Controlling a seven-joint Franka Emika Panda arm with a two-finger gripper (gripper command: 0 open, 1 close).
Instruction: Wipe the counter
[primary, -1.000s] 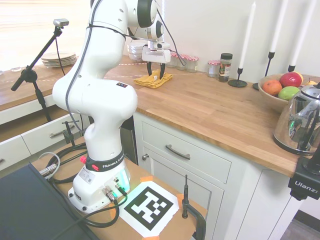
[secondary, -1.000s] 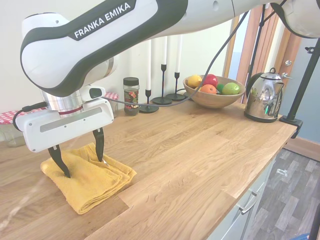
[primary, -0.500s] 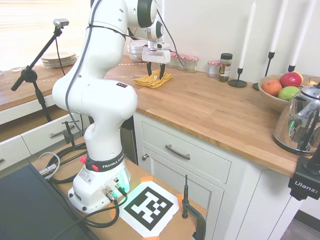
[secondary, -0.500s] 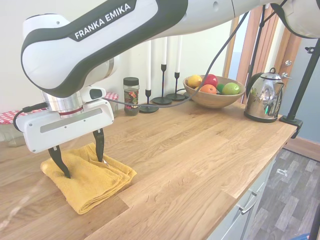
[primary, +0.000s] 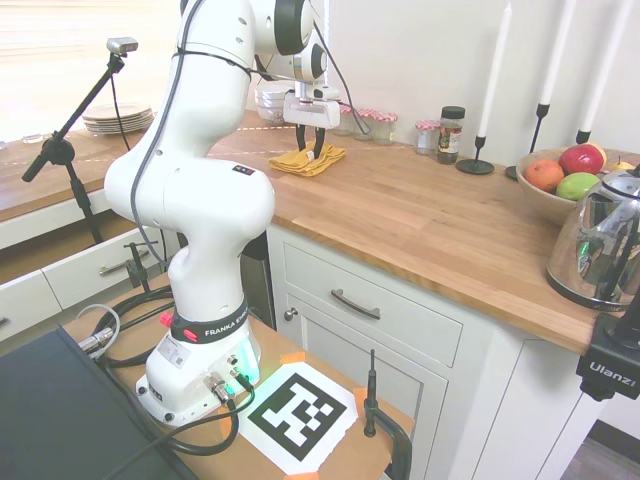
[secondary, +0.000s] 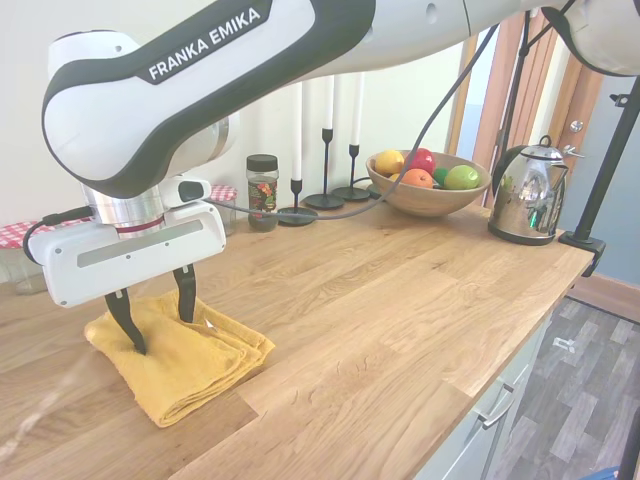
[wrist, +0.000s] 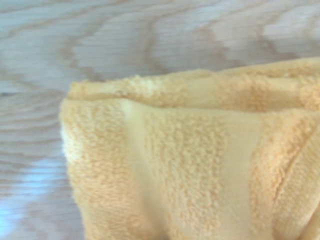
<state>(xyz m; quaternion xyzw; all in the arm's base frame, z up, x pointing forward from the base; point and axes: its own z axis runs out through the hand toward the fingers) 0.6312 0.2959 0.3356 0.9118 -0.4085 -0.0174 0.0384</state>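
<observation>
A folded yellow towel (secondary: 200, 360) (primary: 305, 160) lies on the honey-brown wooden counter (secondary: 400, 290) (primary: 420, 210), near its back corner. My gripper (secondary: 155, 322) (primary: 310, 148) points straight down onto the towel's middle, and both fingertips press into the cloth. The fingers stand a moderate gap apart, still open, with a ridge of towel between them. In the wrist view the towel (wrist: 190, 160) fills most of the picture, with bare wood grain (wrist: 100, 45) beside it.
Along the wall stand a spice jar (secondary: 262, 190), black candlesticks with white candles (secondary: 325, 150), a wooden fruit bowl (secondary: 428, 190) and a steel kettle (secondary: 528, 195). Jars with red checked lids (secondary: 20, 250) sit behind the towel. A stack of plates (primary: 118, 118) rests on the far wing.
The fingers have drawn closer together over the towel and the gripper has sunk slightly into it. The towel's top has bunched up a little between them.
</observation>
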